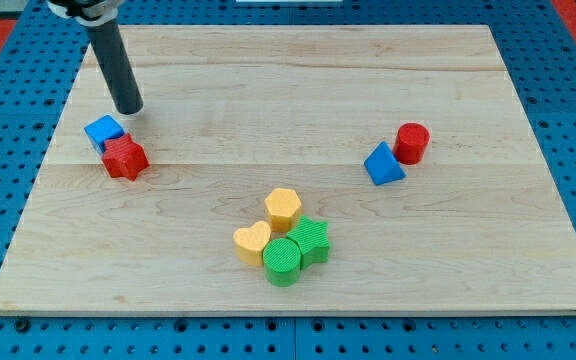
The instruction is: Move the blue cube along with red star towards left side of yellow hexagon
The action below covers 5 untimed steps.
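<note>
The blue cube sits near the board's left edge, touching the red star just below and to its right. My tip rests on the board just above and slightly right of the blue cube, a small gap apart. The yellow hexagon lies at the lower middle of the board, far to the right of the pair.
A yellow heart, green cylinder and green star cluster just below the hexagon. A blue triangle-like block and red cylinder sit at the right. The wooden board lies on a blue pegboard.
</note>
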{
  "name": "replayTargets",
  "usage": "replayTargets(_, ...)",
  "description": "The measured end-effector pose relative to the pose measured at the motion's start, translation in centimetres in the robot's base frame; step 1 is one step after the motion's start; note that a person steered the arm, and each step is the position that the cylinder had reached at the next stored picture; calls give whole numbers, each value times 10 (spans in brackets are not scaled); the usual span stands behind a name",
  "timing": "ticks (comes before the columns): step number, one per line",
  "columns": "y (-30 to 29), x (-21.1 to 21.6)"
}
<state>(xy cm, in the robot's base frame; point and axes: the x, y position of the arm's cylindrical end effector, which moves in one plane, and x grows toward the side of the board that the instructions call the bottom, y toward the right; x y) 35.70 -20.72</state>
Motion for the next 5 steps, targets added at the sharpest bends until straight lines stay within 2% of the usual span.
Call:
replayTargets(1, -17, 28)
replayTargets(3, 16, 82)
replayTargets(4, 6, 93)
replayTargets(5, -37, 80)
